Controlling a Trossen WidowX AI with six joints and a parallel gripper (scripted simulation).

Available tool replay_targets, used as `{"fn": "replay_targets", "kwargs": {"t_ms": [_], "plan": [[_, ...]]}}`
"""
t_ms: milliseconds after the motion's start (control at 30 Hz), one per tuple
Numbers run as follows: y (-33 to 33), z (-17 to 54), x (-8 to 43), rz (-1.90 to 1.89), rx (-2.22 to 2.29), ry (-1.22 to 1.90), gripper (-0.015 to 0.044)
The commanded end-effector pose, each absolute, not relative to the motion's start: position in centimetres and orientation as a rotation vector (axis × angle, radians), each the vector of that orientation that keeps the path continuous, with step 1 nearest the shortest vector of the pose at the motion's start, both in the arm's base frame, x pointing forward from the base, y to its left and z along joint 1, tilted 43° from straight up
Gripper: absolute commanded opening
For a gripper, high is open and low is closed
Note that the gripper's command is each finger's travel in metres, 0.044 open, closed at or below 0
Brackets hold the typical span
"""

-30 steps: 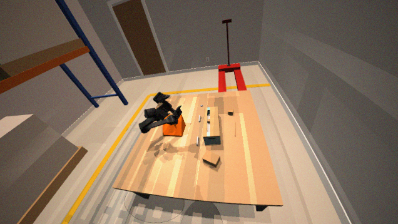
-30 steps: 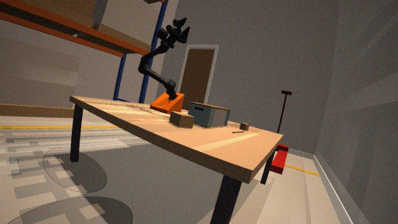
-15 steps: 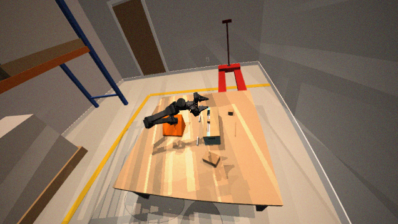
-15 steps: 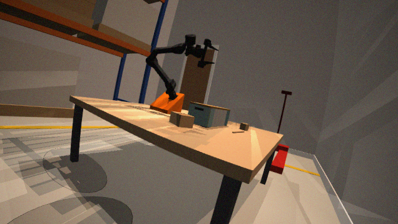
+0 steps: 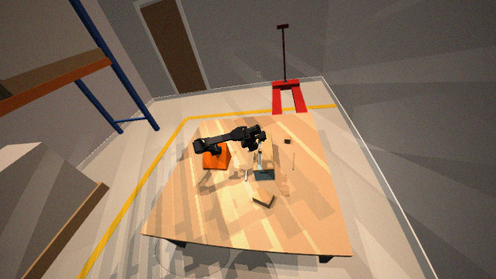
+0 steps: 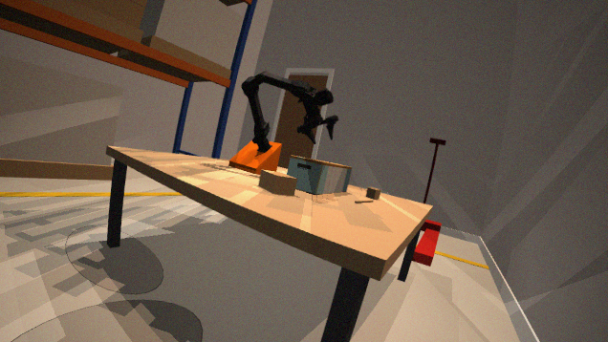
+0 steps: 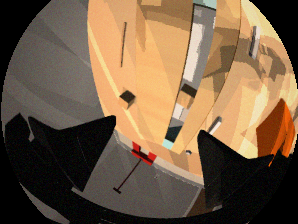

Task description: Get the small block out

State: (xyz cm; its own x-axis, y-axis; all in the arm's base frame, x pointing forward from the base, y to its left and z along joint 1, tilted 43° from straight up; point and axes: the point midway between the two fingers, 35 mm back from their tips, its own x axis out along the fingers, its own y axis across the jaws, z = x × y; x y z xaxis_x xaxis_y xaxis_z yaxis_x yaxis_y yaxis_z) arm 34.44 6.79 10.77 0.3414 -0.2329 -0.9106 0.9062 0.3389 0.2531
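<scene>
The box (image 5: 264, 174) (image 6: 303, 178) (image 7: 168, 144) has teal end walls and a tan top, and stands on the table (image 5: 234, 234) (image 6: 335, 224). In the wrist view a long narrow opening shows its grey inside. A small dark and tan piece (image 7: 188, 90) in that opening looks like the block; which end it is nearer to in terms of pocket or exit I cannot tell. My gripper (image 6: 322, 140) (image 7: 157, 127) is open and empty, fingers pointing down, above the box and not touching it.
A small dark cube (image 5: 287, 141) (image 6: 373, 193) (image 7: 127, 96) and a thin stick (image 5: 293, 160) (image 6: 364, 202) (image 7: 123, 45) lie on one side of the box. A larger wooden block (image 5: 263, 198) (image 6: 277, 182) lies off its end. A pale rod (image 5: 246, 175) lies on the orange base's (image 5: 215, 157) side.
</scene>
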Motion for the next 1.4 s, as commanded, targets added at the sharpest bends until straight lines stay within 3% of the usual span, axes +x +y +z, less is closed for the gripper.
{"fn": "replay_targets", "kwargs": {"t_ms": [0, 100, 1367], "plan": [[4.6, 7.3, 31.7, -1.179, 0.842, 0.972, 0.0400], [3.7, 6.1, 30.4, -1.311, 0.805, 0.987, 0.0400], [0.5, 2.7, 30.8, -1.311, 0.806, 0.986, 0.0400]]}}
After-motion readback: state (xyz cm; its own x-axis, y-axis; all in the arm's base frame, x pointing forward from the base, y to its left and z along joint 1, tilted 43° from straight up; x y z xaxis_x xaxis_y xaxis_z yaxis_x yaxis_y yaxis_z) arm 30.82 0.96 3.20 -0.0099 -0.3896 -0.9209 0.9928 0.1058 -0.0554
